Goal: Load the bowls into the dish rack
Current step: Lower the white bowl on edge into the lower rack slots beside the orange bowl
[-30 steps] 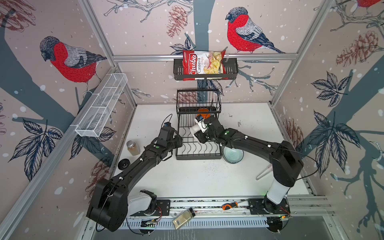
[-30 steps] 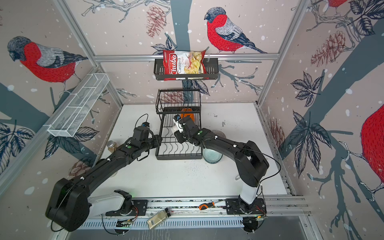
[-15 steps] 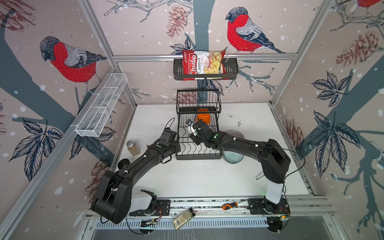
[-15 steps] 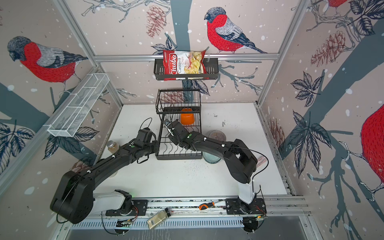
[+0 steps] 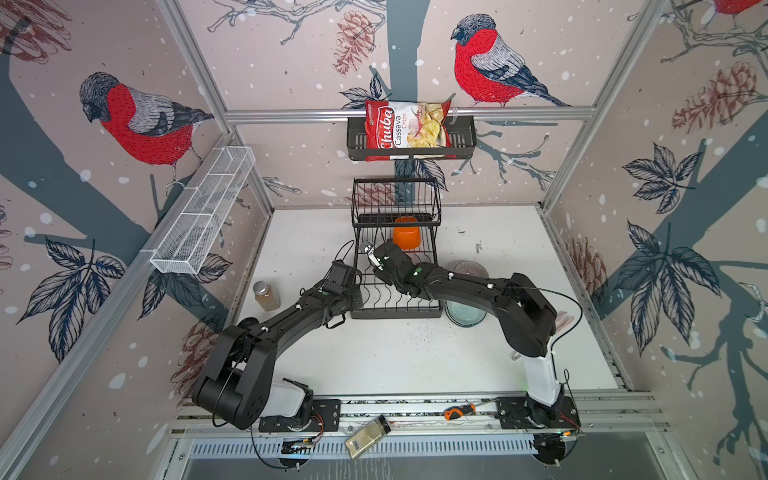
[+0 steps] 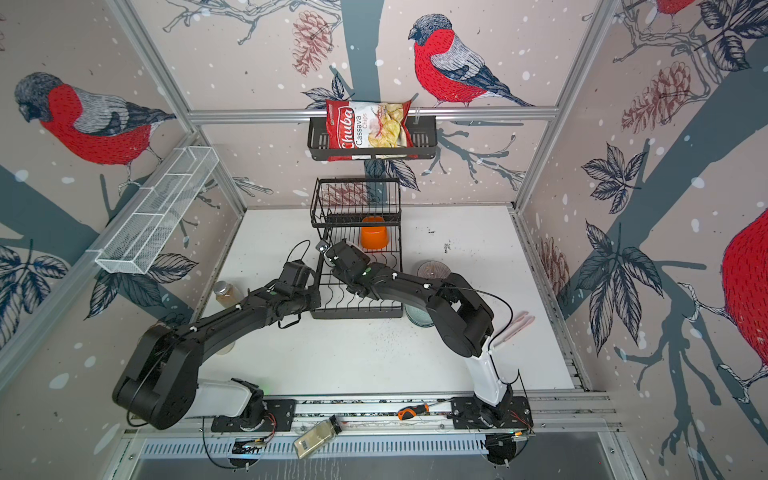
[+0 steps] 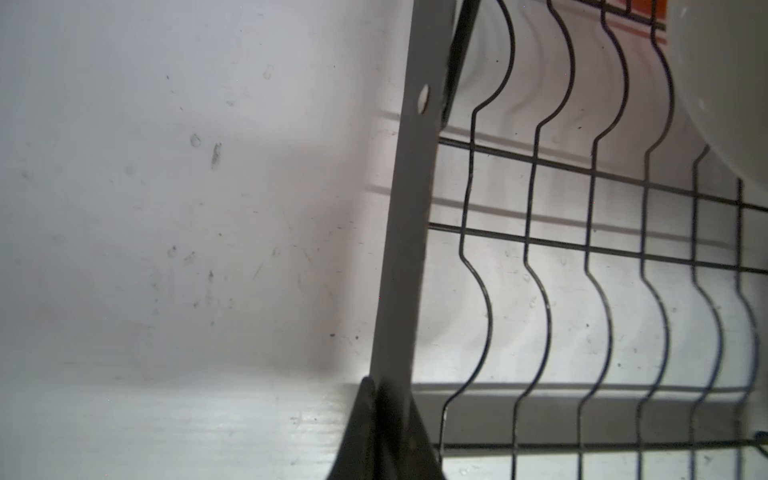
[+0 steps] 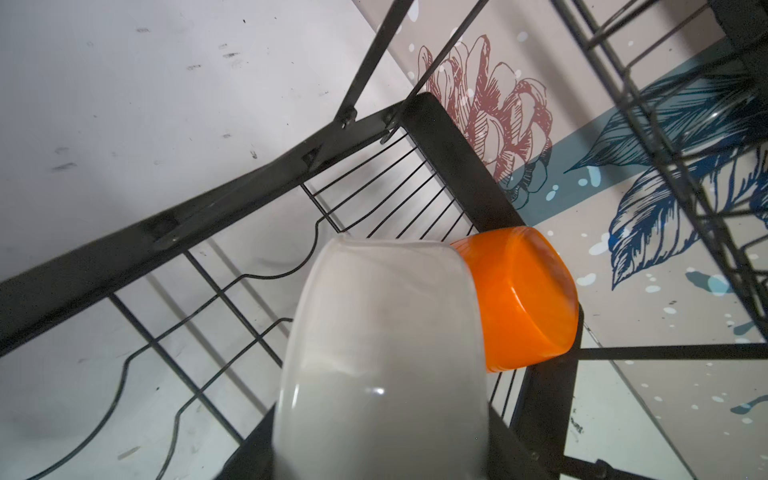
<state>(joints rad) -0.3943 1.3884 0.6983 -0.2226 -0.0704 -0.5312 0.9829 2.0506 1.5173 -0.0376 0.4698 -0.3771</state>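
White table [image 5: 395, 365] inside a booth papered with bullfinches; a screwdriver [image 5: 457, 411] lies on the near rail. Both arms reach away from the rail to the dish rack [image 5: 395, 313], which stands mid-table. The left gripper [image 7: 374, 390] is at the rack's left side rail. Its fingers [image 7: 355, 440] are pinched closed on that grey bar, as far as the wrist view shows. Judgement: this is a brace, so the light wire frame does not slide while the other arm loads it. A jar [image 5: 266, 296] stands clear to the left. The right gripper [image 5: 374, 257] is low over the wavy slots of the lower grid and holds the white bowl [image 8: 382, 353] tipped on edge. The bowl hides the fingers, but the grip looks firm. The tilt suits a slot, where the bowl would stand like a plate. Right of the rack, a mint-green bowl [image 5: 465, 313] and a patterned bowl [image 5: 471, 268] wait on the table, partly under the right arm. Further back, the orange bowl [image 5: 406, 237] lies tipped at the grid's far end, below the raised basket. White and orange overlap in the wrist view, and contact cannot be judged. Beyond, a wall shelf [image 5: 461, 137] carries a chips bag [image 5: 405, 131].
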